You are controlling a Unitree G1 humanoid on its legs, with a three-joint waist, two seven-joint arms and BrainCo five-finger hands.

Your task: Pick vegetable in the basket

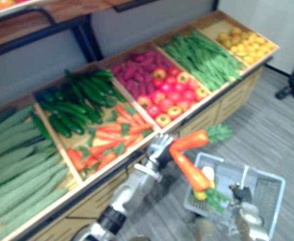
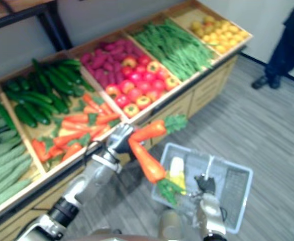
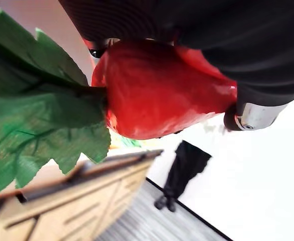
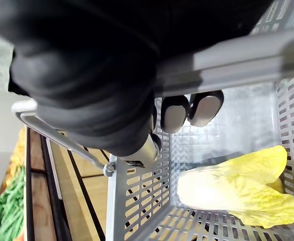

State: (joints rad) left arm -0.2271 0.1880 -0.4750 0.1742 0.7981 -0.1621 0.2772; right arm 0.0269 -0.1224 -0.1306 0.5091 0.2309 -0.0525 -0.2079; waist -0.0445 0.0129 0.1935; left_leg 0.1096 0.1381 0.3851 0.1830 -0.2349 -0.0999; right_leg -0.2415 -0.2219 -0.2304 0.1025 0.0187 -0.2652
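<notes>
Wooden counter [image 1: 207, 113] bins of produce stood beyond the left hand [image 1: 159, 148], whose fingers were curled round two carrots [image 1: 191, 173]; one lay level, the other slanted down, its leaves over the basket [image 1: 268, 195] just below and right of that hand; the right hand [image 4: 177, 113] gripped the basket's handle [image 4: 237, 63]; the carrots looked glossy orange, tapered, green-topped; a yellow leafy vegetable [image 4: 237, 188] lay inside the basket.

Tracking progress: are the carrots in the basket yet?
Not yet: the left hand grips both carrots, the lower hanging over the basket, where a cabbage lies.
</notes>
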